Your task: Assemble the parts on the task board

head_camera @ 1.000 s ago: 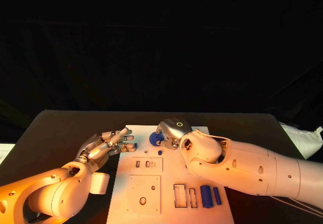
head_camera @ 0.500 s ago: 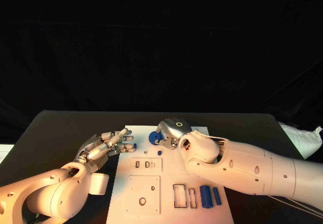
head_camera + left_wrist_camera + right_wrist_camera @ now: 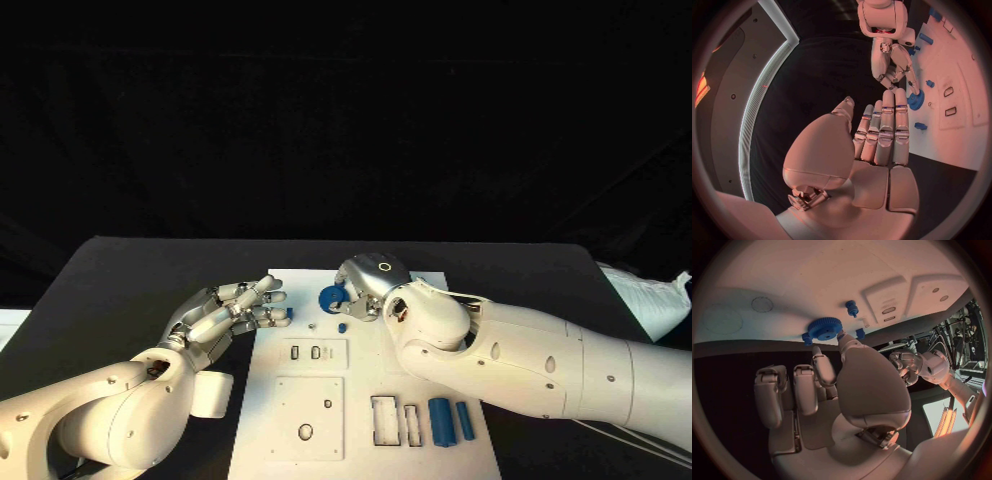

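Looking down from the head camera, the flat white rectangular task board [image 3: 346, 380] lies in the middle of the black table [image 3: 130, 270]. At its far end the right hand [image 3: 364, 288] is bent down over a round blue toothed gear [image 3: 333, 297], which sits at the board's far left part, probably being brought to its seat there. A small blue peg [image 3: 342, 327] stands on the board just this side of the gear. Two longer blue bars [image 3: 450, 420] lie side by side near the board's near right corner, next to open rectangular slots, so most parts seem not yet placed. The left hand [image 3: 231, 310] hangs beside the board's left edge, holding nothing, fingers straight and close together, likely waiting clear of the work.

In the left wrist view, the left hand [image 3: 879, 135] shows fingers extended side by side, touching nothing. Beyond them the right hand [image 3: 892, 65] reaches down to the blue gear [image 3: 916, 98].

In the right wrist view, the right hand [image 3: 836, 375] pinches the gear [image 3: 824, 328] at its rim between thumb and one fingertip, the other fingers curled back. The gear is against the white board [image 3: 786, 280]; whether seated, I cannot tell.
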